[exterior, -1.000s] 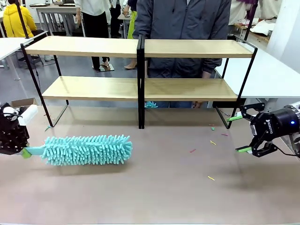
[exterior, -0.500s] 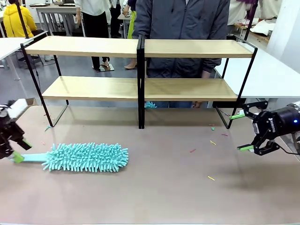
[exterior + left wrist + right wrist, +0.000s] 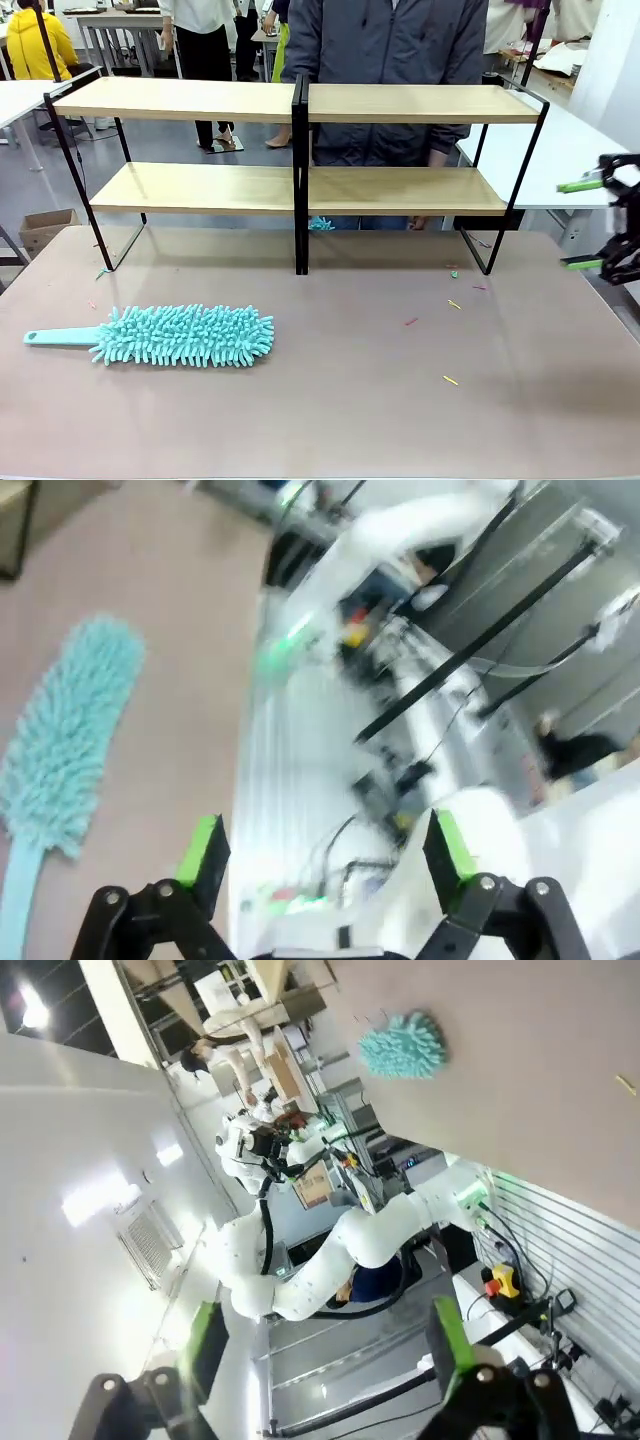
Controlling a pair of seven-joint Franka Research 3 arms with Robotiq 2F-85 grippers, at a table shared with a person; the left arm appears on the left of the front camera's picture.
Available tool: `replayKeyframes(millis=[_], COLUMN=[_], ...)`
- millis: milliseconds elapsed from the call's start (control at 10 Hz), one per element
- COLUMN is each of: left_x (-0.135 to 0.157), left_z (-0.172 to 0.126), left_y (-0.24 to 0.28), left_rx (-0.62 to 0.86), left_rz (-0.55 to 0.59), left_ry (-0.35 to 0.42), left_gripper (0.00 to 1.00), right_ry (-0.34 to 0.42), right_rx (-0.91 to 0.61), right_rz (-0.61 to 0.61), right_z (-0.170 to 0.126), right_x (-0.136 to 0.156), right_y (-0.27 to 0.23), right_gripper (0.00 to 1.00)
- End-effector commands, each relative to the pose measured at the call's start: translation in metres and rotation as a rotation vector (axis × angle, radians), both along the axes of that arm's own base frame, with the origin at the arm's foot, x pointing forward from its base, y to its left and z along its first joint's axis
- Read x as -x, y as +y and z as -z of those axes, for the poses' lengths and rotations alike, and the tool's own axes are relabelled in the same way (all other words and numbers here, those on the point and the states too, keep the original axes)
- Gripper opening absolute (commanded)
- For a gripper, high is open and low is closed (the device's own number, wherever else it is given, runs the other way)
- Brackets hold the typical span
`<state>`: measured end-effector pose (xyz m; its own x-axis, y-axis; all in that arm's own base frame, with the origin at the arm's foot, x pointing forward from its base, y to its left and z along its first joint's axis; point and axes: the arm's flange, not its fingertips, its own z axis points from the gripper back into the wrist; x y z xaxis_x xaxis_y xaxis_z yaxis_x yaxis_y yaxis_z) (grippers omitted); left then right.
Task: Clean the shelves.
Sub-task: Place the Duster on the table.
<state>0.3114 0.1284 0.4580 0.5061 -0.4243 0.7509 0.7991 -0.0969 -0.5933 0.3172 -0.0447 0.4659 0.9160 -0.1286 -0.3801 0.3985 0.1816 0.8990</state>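
The shelves (image 3: 300, 185) stand across the back of the brown table, two tiers of light wood boards on a black frame with a central upright. A teal fluffy duster (image 3: 180, 336) lies flat on the table at the front left, handle pointing left, with nothing holding it. In the left wrist view the duster (image 3: 65, 745) lies to the left of my open, empty left gripper (image 3: 325, 855). My right gripper (image 3: 582, 224) hangs open at the far right edge, raised off the table. The right wrist view shows the same gripper (image 3: 328, 1345) open and the duster (image 3: 403, 1045) far off.
A person in a grey jacket (image 3: 385, 40) stands behind the shelves. Small coloured scraps (image 3: 450, 380) dot the table's right half. A cardboard box (image 3: 45, 228) sits beyond the left edge, and a white table (image 3: 560, 160) stands at the right.
My left gripper let go of the duster's handle and drew back out of the front view; the duster now lies flat. My right gripper rose and moved right.
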Motion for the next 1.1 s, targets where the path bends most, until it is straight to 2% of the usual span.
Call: replayKeyframes(millis=[0, 200, 300, 400, 1000], left_x=[-0.027, -0.043, -0.021, -0.021, -0.021], left_z=[0.008, 0.008, 0.023, 0.023, 0.023], left_y=[0.013, 0.022, 0.005, 0.005, 0.005], left_rx=[0.252, 0.277, 0.203, 0.203, 0.203], left_rz=[-0.048, -0.314, -0.043, -0.043, -0.043], left_ry=[0.261, 0.284, 0.195, 0.195, 0.195], left_gripper=[1.00, 1.00, 1.00, 1.00, 1.00], right_ry=[-0.069, -0.082, -0.082, -0.052, -0.052], right_rx=[-0.039, -0.060, -0.043, -0.019, -0.019], right_rz=[0.053, 0.083, 0.116, 0.074, 0.074], right_z=[0.007, 0.010, 0.015, -0.006, -0.006], right_x=[0.020, 0.024, 0.022, 0.012, 0.012], right_y=[-0.007, -0.018, -0.019, -0.027, -0.027], right_gripper=[1.00, 1.00, 1.00, 1.00, 1.00])
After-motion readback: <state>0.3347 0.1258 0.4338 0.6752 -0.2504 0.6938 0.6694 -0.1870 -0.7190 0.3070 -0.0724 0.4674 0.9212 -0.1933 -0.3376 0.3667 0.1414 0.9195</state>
